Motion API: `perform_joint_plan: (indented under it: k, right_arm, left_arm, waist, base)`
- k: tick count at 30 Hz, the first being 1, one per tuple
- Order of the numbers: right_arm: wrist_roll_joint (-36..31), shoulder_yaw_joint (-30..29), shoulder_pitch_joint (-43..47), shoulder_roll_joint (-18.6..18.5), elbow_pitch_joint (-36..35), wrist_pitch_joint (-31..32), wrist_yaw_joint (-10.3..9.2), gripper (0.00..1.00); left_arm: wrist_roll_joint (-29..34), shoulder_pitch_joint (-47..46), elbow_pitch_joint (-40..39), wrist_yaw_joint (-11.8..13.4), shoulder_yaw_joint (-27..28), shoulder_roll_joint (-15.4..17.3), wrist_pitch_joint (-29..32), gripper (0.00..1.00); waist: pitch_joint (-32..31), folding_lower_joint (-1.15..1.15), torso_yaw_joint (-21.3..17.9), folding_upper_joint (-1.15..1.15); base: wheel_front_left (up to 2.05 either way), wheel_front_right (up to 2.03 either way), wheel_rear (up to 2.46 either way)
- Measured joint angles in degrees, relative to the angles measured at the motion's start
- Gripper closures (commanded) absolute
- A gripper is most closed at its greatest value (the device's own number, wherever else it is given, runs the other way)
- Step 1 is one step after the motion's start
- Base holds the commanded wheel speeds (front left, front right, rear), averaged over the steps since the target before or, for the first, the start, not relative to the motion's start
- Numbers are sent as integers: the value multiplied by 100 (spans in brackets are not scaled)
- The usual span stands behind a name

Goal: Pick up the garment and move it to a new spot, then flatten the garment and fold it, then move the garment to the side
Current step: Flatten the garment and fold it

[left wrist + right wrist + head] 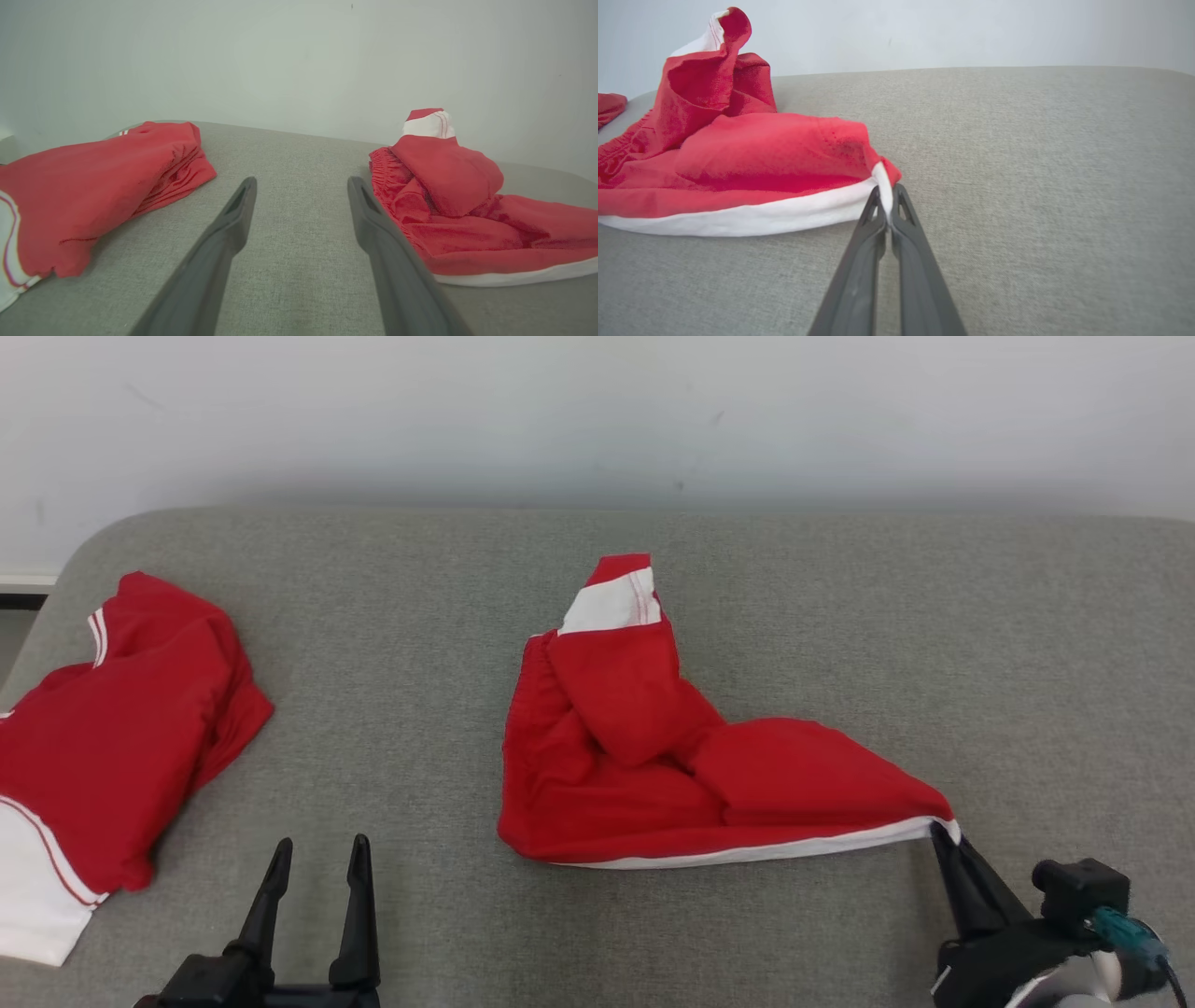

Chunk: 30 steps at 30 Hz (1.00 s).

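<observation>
The garment (pixel 644 756) is a crumpled red piece with white trim, lying mid-surface on the grey cushion; it also lies at the right of the left wrist view (pixel 448 205) and at the left of the right wrist view (pixel 738 158). My right gripper (pixel 941 833) is shut on the garment's white-edged right corner, and the right wrist view shows the fingertips (pixel 888 198) pinching that white hem. My left gripper (pixel 317 854) stands open near the front edge, left of the garment, with nothing between its fingers (pixel 301 186).
A second red and white garment (pixel 103 756) lies bunched at the left edge of the grey surface (pixel 840 616), also visible in the left wrist view (pixel 93 186). A pale wall rises behind. Bare grey cushion stretches right of the held corner.
</observation>
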Motion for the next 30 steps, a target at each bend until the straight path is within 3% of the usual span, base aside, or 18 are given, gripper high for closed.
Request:
perform_joint_plan:
  k: [8, 9, 10, 11, 30]
  right_arm:
    - [-62, -832, 671, -111, -178, 0, 0, 100]
    - [-80, -858, 680, -80, -190, 0, 0, 59]
    - [-92, -858, 674, -41, -215, 0, 0, 5]
    - [-104, -859, 672, -1, -265, 0, 0, 0]
    - [-814, -1410, 1054, 641, -2065, -1, 0, 0]
  left_arm:
    - [-36, -32, 54, -9, -41, -2, 0, 0]
    - [-36, -32, 55, -9, -43, -1, 0, 0]
    - [-36, -32, 54, -9, -36, -3, 0, 0]
    - [-36, -32, 54, -9, -36, -2, 0, 0]
    - [-8, -4, 36, -9, 1, -2, 0, 0]
  waist:
    - [40, 0, -269, 0]
    - [43, 0, -291, 0]
    - [45, 0, -311, 0]
    - [46, 0, -330, 0]
    - [-224, 0, -478, 0]
  base:
    - [0, 0, 0]
    - [0, 0, 0]
    - [0, 0, 0]
    - [0, 0, 0]
    - [0, 0, 0]
